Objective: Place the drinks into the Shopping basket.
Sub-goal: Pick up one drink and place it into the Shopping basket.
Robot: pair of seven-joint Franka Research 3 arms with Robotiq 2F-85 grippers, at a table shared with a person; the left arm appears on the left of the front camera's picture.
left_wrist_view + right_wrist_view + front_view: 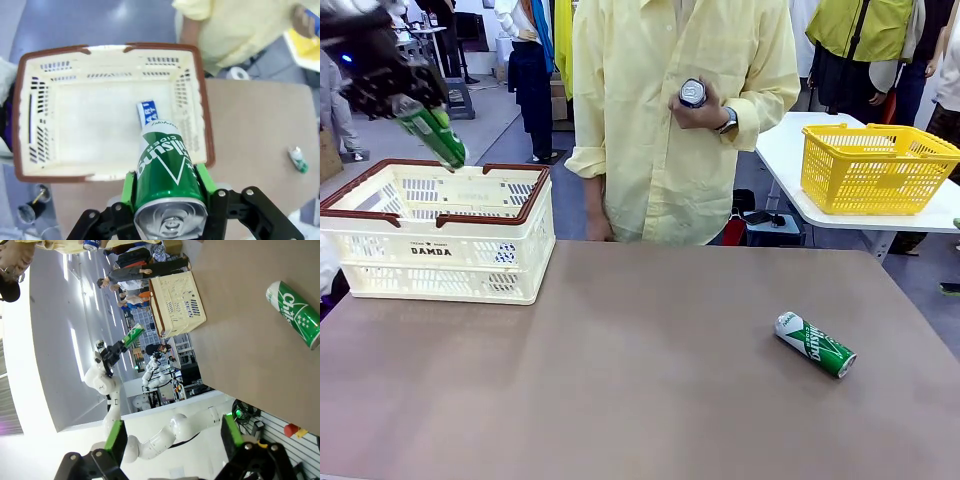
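While my left gripper (pixel 167 186) clamps a green can (pixel 162 165) tilted over the Shopping basket (pixel 115 47), the near rim sits just beneath my fingers. The basket's floor lies open ahead, beside a blue can (pixel 146 112). My right gripper (pixel 173 437) hangs spread wide, a second green can (pixel 294 312) well ahead on open table (pixel 240 340).

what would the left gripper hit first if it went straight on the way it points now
The left gripper holds a green can that leads, aimed down into the Shopping basket. Straight on, it would likely meet the blue can lying on the basket floor, or the bare floor beside it; depth is unclear.
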